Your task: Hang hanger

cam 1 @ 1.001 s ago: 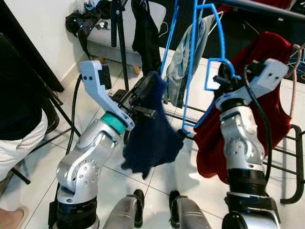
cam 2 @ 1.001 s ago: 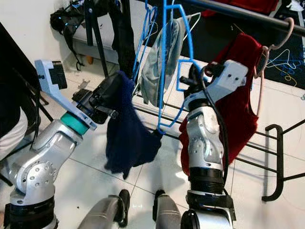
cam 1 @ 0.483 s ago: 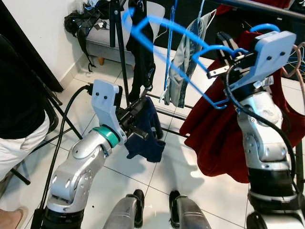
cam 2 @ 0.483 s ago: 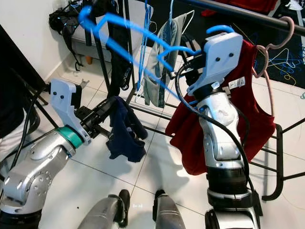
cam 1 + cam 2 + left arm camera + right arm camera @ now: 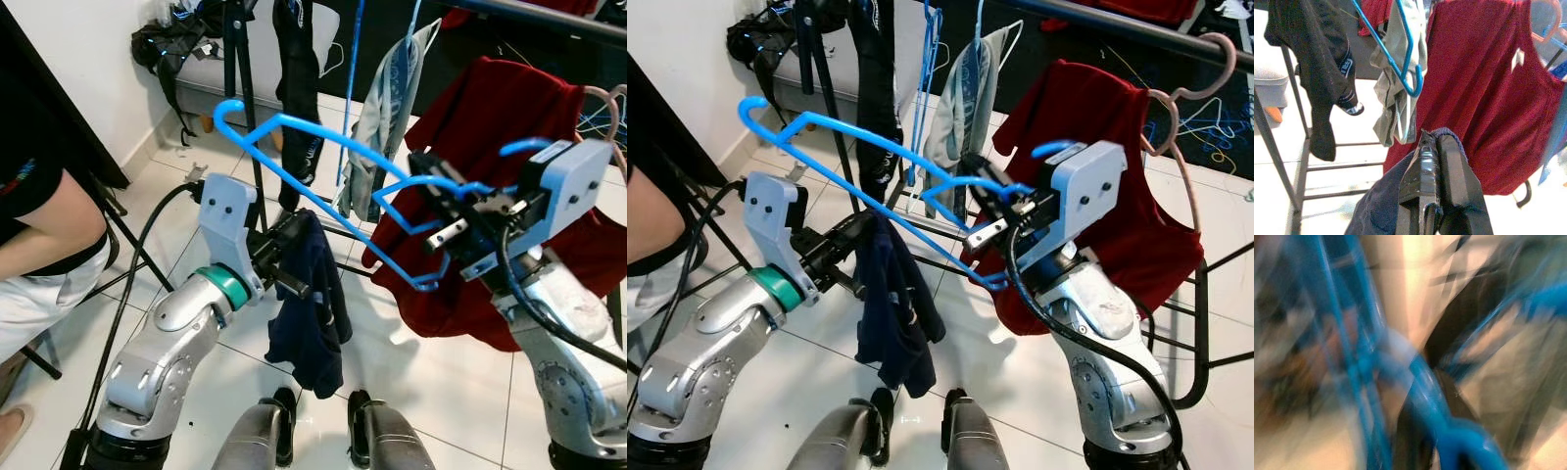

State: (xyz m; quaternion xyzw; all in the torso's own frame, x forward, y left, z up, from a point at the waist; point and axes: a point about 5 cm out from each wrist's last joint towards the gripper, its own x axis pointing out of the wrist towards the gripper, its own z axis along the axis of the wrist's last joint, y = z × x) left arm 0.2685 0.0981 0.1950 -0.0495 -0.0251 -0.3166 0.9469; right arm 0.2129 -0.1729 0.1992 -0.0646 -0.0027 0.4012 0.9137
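My right gripper is shut on a blue wire hanger, gripping it at the neck. The hanger lies tilted across the middle of the scene, its hook pointing to my right. In the right wrist view the hanger is a blue blur. My left gripper is shut on a navy garment, which hangs limp below the fingers, just under the hanger's lower bar. The left wrist view shows the fingers pinching the navy cloth.
A clothes rack with a dark rail stands ahead, carrying a red top, a grey-blue garment, a black garment and a pink hanger. A seated person is at my left. My feet stand on white tiles.
My right arm has moved at about the same height and turned the hanger, its hook toward my right. The navy garment, bunched half a second ago, hangs longer from the left gripper.
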